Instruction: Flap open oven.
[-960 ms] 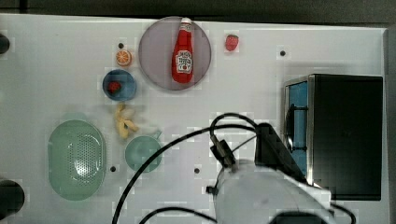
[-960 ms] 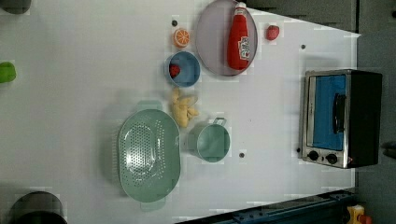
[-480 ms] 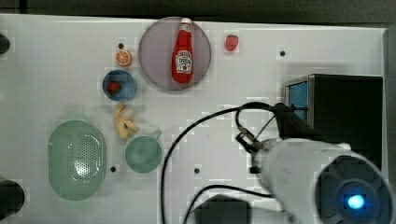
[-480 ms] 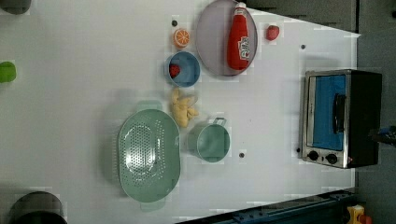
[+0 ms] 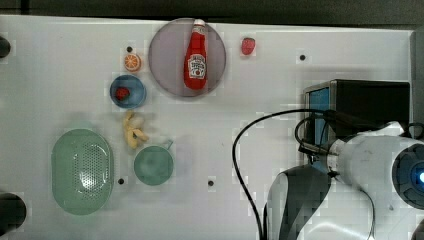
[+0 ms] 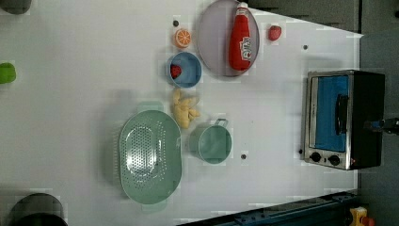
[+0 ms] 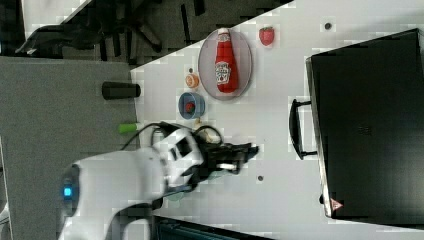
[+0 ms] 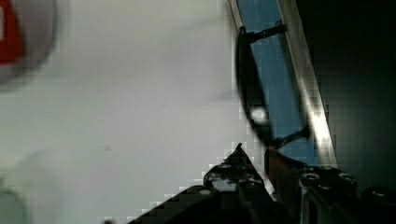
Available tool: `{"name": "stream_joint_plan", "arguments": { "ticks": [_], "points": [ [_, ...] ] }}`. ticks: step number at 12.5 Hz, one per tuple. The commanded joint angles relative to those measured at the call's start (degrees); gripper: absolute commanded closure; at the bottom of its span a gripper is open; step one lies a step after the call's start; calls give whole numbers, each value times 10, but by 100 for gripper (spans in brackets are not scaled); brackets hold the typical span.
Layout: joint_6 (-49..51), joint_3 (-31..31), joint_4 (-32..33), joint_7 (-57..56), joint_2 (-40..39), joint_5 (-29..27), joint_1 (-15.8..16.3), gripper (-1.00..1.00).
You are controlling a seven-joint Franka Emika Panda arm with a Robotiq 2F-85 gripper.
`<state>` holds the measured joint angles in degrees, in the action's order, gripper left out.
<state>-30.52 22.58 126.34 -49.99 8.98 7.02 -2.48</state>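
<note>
The oven (image 5: 370,107) is a black box at the top view's right, and its bluish glass door (image 6: 331,113) stands shut behind the curved handle (image 6: 342,114). From behind, the oven (image 7: 370,125) shows its handle (image 7: 296,129) sticking out toward the table's middle. My gripper (image 7: 247,152) hovers over the white table a short way in front of that handle, pointing almost straight down. In the wrist view my gripper (image 8: 259,161) sits close to the lower end of the handle (image 8: 247,84), with the blue door glass (image 8: 275,79) just beyond.
A ketchup bottle (image 5: 196,55) lies on a grey plate (image 5: 165,60). A strawberry (image 5: 248,46), an orange slice (image 5: 132,62), a blue bowl (image 5: 128,92), yellow food (image 5: 133,131), a teal cup (image 5: 153,165) and a green colander (image 5: 82,171) fill the top view's left. My black cable (image 5: 240,150) loops beside the oven.
My arm has swung toward the top view's right, bringing the gripper up to the oven's front. The oven door stays shut and nothing on the table has moved.
</note>
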Motion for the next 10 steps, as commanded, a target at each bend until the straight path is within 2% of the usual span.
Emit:
{"name": "stream_joint_plan", "arguments": {
  "ticks": [1, 4, 10],
  "points": [
    [-72, 10, 5, -126, -23, 3, -4, 65],
    [-143, 26, 24, -129, -68, 26, -5, 65],
    [-262, 34, 66, -128, -133, 26, -9, 65]
  ]
}}
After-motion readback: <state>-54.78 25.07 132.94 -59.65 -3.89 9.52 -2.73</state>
